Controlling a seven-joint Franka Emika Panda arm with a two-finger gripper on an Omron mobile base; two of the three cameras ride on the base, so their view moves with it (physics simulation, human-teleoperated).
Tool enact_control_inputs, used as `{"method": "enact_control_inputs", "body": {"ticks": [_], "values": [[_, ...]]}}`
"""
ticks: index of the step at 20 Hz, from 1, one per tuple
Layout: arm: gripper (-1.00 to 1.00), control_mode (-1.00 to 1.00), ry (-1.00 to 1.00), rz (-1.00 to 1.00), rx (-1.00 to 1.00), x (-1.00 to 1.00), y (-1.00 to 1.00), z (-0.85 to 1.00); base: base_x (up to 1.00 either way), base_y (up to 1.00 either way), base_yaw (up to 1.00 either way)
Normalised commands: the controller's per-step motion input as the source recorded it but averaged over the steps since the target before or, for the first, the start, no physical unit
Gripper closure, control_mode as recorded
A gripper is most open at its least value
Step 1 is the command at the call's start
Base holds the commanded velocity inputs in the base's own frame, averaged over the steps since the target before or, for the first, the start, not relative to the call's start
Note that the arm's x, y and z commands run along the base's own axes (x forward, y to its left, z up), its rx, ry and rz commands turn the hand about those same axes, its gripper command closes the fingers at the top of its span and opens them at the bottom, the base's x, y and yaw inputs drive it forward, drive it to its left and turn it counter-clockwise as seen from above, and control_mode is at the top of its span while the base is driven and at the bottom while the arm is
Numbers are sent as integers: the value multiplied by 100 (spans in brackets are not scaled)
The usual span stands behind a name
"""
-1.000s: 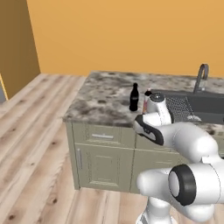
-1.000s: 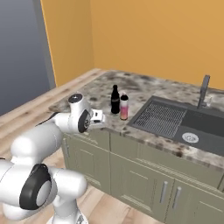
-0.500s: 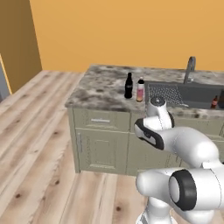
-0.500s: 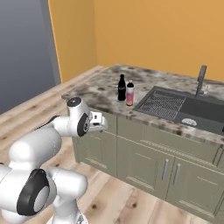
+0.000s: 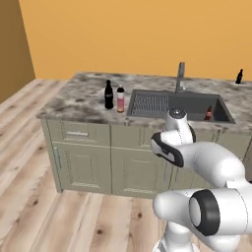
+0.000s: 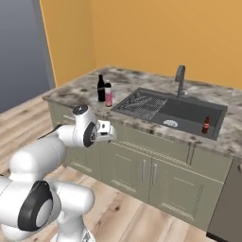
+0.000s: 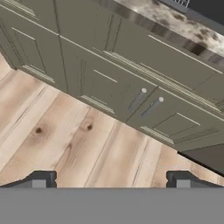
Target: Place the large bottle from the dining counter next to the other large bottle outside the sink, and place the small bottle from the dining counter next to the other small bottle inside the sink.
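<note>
- Your tool (image 7: 109, 179) is spread wide with nothing between the tips; in the hand view both dark tips sit at the bottom edge, left and right, over the wood floor (image 7: 87, 148) and the olive-grey cabinet doors (image 7: 113, 83).
- In the right base view you see the tool (image 6: 108, 131) at left centre, in front of the cabinets, below the worktop edge, empty.
- The large bottle (image 5: 120, 99): pale pink body, white neck band, dark cap. It stands upright on the worktop (image 5: 78, 101), upper left-centre of the left base view, just left of the sink (image 5: 197, 106).
- The other large bottle (image 5: 109, 94): all dark, narrow neck, taller than the pink one. Upright just beside it on its left; whether they touch you cannot tell.
- Same pair in the right base view, upper left-centre: pink (image 6: 108, 94) to the right of dark (image 6: 100, 88), both outside the basin (image 6: 189, 111).
- The other small bottle (image 6: 206, 125): short, red, dark top, upright inside the basin near its right wall; right of centre in the left base view (image 5: 208, 113).
- The small bottle (image 5: 239, 77): short and dark, upright on the worktop at the upper right edge of the left base view, well apart from the sink. Neck colour too small to tell.
- The sink shows a ribbed rack (image 6: 140, 101) on its left half and a dark tap (image 6: 180, 79) behind.
</note>
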Motion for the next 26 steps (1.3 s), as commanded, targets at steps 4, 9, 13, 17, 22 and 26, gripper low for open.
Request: {"method": "enact_control_inputs", "body": {"ticks": [4, 9, 13, 17, 22, 26], "values": [[-100, 100, 0, 0, 0, 0, 0, 0, 0, -100, 0], [-100, 100, 0, 0, 0, 0, 0, 0, 0, -100, 0], [-100, 100, 0, 0, 0, 0, 0, 0, 0, -100, 0], [-100, 100, 0, 0, 0, 0, 0, 0, 1, -100, 0], [-100, 100, 0, 0, 0, 0, 0, 0, 0, -100, 0], [-100, 100, 0, 0, 0, 0, 0, 0, 0, -100, 0]]}}
